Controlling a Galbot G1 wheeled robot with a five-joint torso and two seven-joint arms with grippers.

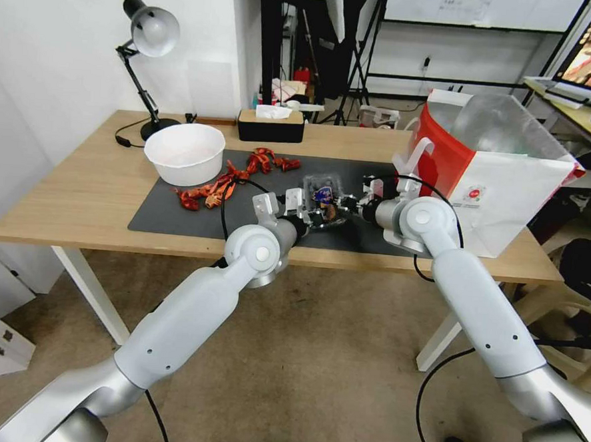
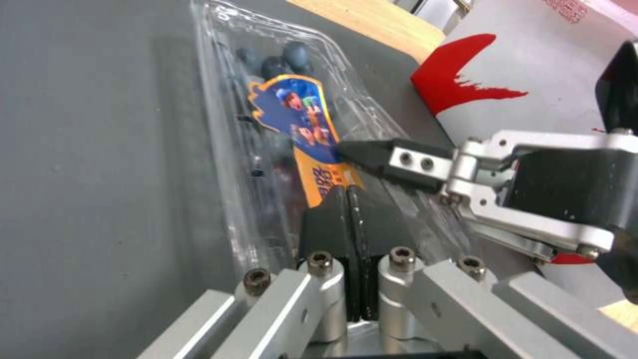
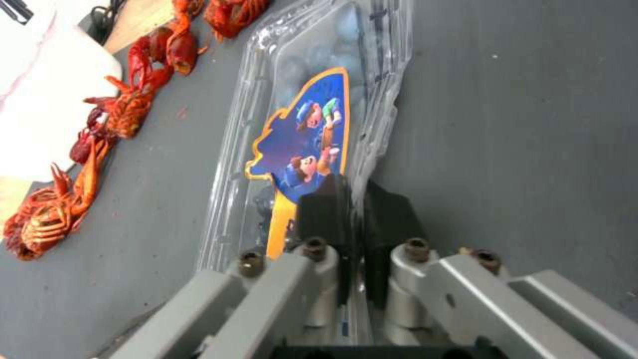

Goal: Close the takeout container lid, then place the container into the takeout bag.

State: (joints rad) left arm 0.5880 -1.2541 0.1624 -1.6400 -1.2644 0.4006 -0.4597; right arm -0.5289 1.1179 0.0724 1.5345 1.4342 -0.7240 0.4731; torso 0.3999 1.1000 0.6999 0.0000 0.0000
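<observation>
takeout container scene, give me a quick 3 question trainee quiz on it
1. True or false: the takeout container already sits inside the takeout bag.
2. Which grippers are shut on the container? A) left only B) right only C) both
3. What red items lie on the mat beside the white bowl?

Key:
1. False; it lies on the mat, lid down over the berries.
2. B; only the right gripper pinches an edge.
3. Crayfish.
</observation>
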